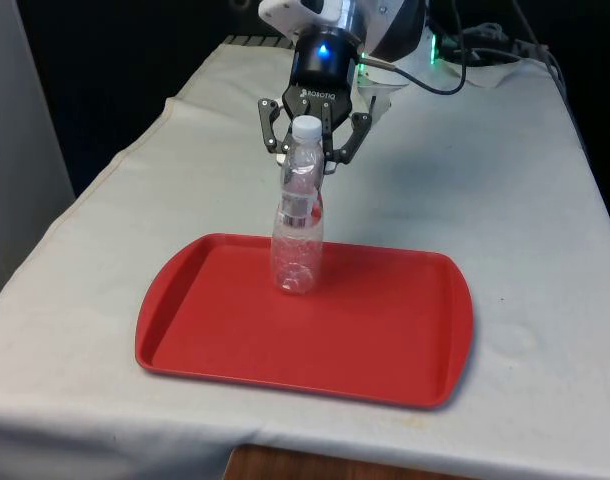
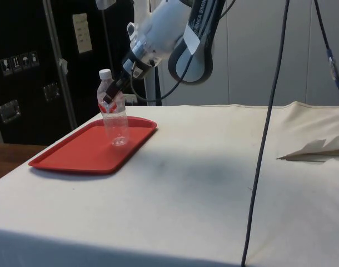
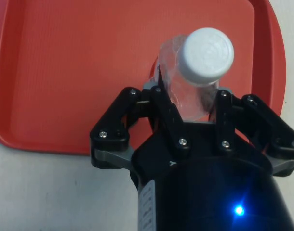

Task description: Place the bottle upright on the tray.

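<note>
1. We are holding the pincer at the bottle's neck, just under the white cap. The jaws are standing partly apart with the neck between them. In the wrist view the fingers are sitting close against the clear plastic on both sides, so we are judging this a light hold, though we cannot tell for sure whether they are pressing or only touching.

2. What could go wrong, as we are reading it: the bottle is looking empty and light, and it is leaning a little in the side view. If we are opening unevenly, one finger may drag the neck sideways and tip it. If we are lifting away before the jaws are clear, the cap may catch on a finger and the bottle may topple. The thin plastic may also spring back when let go and rock the base.

3. The bottle is running straight down from the pincer, its cap poking up just above the fingertips and its base resting on the tray below.

4. The tray is lying under the pincer, spreading mostly to the near side of it, on the cloth.
</note>
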